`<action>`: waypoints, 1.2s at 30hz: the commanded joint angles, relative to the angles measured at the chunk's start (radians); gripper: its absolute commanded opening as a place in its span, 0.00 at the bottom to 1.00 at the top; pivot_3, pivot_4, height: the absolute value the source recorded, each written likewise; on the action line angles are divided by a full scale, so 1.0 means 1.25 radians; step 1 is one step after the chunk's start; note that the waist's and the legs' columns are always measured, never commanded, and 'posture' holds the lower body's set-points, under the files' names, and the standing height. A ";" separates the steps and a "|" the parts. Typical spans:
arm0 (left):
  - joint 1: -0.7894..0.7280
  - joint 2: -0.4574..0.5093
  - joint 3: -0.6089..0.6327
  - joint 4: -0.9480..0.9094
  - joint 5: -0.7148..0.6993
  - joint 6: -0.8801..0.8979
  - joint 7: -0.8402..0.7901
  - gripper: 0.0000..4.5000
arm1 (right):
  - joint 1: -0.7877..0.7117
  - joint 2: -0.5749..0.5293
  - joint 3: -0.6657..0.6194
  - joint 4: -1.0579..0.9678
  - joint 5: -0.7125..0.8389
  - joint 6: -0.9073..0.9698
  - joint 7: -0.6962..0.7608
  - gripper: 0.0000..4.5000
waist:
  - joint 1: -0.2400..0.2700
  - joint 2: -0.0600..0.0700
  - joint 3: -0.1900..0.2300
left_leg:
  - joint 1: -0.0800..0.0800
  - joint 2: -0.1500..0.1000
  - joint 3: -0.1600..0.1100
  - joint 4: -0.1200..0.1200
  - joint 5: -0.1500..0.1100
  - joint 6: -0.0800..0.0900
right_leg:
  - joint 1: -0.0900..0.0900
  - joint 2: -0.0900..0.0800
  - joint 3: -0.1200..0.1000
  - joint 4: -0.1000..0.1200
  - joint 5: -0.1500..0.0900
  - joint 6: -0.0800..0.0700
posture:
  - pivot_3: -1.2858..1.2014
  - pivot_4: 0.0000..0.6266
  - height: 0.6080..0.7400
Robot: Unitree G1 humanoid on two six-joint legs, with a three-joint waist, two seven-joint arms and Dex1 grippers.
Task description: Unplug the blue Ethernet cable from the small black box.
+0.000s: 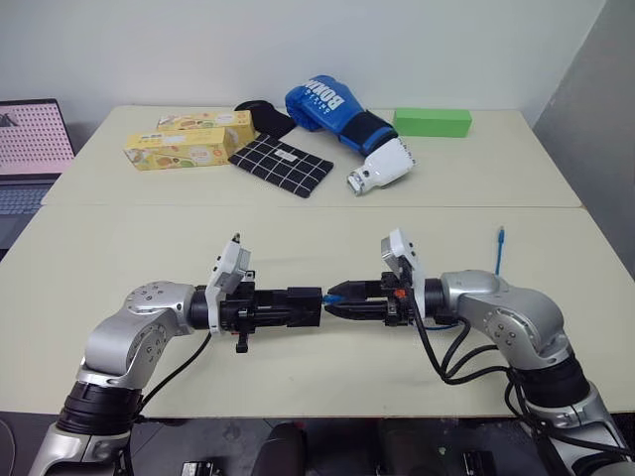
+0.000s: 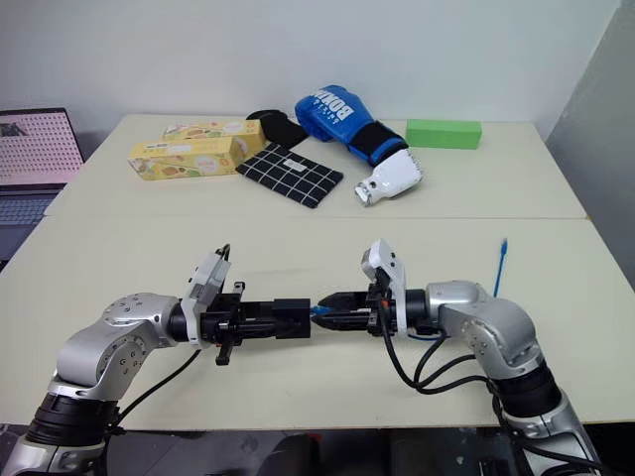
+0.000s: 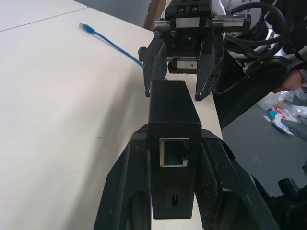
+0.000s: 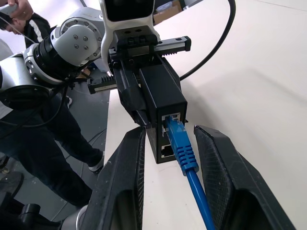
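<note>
My left gripper [image 1: 288, 307] is shut on the small black box [image 1: 304, 305], holding it level above the table's near edge. In the left wrist view the box [image 3: 172, 115] sits clamped between the two fingers with an empty port facing the camera. The blue Ethernet cable [image 4: 182, 143] has its plug seated in a port on the box's [image 4: 163, 93] other face. My right gripper [image 4: 170, 133] is open, its fingers [image 4: 129, 163] standing on either side of the plug without touching it. The cable's free end [image 1: 500, 248] lies on the table to the right.
At the back of the table [image 1: 119, 248] lie a blue boxing glove [image 1: 327, 104], a green block [image 1: 432, 122], two yellow boxes [image 1: 184, 147], a black white-gridded cloth [image 1: 281, 166] and a white gadget [image 1: 382, 167]. A laptop [image 1: 30, 149] stands at the far left. A person [image 4: 19, 14] stands beyond the table edge.
</note>
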 commanded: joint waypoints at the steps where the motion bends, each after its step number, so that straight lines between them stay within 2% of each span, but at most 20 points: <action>1: -0.012 -0.004 0.015 -0.008 -0.014 -0.008 -0.004 0.18 | 0.007 0.014 -0.009 -0.029 0.017 -0.005 -0.013 0.38 | 0.000 0.000 0.000 | 0.000 0.000 0.000 0.000 0.000 0.000 | 0.000 0.000 0.000 0.000 0.000 0.000 | 0.52 0.24 1.00; 14: -0.017 -0.012 0.016 -0.010 -0.016 -0.001 0.002 0.18 | 0.006 0.021 -0.013 -0.022 0.020 -0.002 -0.023 0.38 | 0.000 0.000 0.000 | 0.000 0.000 0.000 0.000 0.000 0.000 | 0.000 0.000 0.000 0.000 0.000 0.000 | 0.52 0.24 1.00; 18: -0.018 -0.013 0.017 -0.012 -0.017 0.002 0.003 0.18 | 0.007 0.012 -0.008 -0.022 0.015 -0.008 -0.014 0.25 | 0.000 0.000 0.000 | 0.000 0.000 0.000 0.000 0.000 0.000 | 0.000 0.000 0.000 0.000 0.000 0.000 | 0.52 0.24 1.00; 21: -0.015 -0.009 0.017 -0.013 -0.016 0.002 -0.002 0.18 | 0.002 0.010 -0.018 -0.018 0.031 0.000 -0.002 0.10 | 0.000 0.000 0.000 | 0.000 0.000 0.000 0.000 0.000 0.000 | 0.000 0.000 0.000 0.000 0.000 0.000 | 0.52 0.24 1.00; 27: -0.009 -0.007 0.020 -0.016 -0.017 0.003 -0.002 0.18 | -0.004 -0.003 -0.021 -0.013 0.045 0.004 0.020 0.08 | 0.001 0.000 0.000 | 0.000 0.000 0.000 0.000 0.000 0.000 | 0.000 0.000 0.000 0.000 0.000 0.000 | 0.52 0.24 1.00; 29: -0.008 -0.008 0.020 -0.018 -0.018 0.004 -0.001 0.18 | -0.005 -0.003 -0.020 -0.014 0.046 0.004 0.022 0.02 | 0.000 0.000 0.000 | 0.000 0.000 0.000 0.000 0.000 0.000 | 0.000 0.000 0.000 0.000 0.000 0.000 | 0.52 0.24 1.00; 33: -0.007 -0.010 0.018 -0.024 -0.021 0.007 0.003 0.18 | -0.012 0.010 -0.028 -0.009 0.055 0.013 0.013 0.02 | 0.000 0.000 0.000 | 0.000 0.000 0.000 0.000 0.000 0.000 | 0.000 0.000 0.000 0.000 0.000 0.000 | 0.52 0.24 1.00; 35: -0.006 -0.011 0.016 -0.025 -0.022 0.008 0.003 0.18 | -0.014 0.017 -0.032 -0.006 0.057 0.014 0.007 0.17 | 0.001 0.000 0.000 | 0.000 0.000 0.000 0.000 0.000 0.000 | 0.000 0.000 0.000 0.000 0.000 0.000 | 0.52 0.24 1.00; 36: -0.006 -0.011 0.016 -0.026 -0.023 0.008 0.004 0.18 | -0.013 0.021 -0.036 -0.007 0.061 0.018 0.004 0.20 | 0.000 0.000 0.000 | 0.000 0.000 0.000 0.000 0.000 0.000 | 0.000 0.000 0.000 0.000 0.000 0.000 | 0.52 0.24 1.00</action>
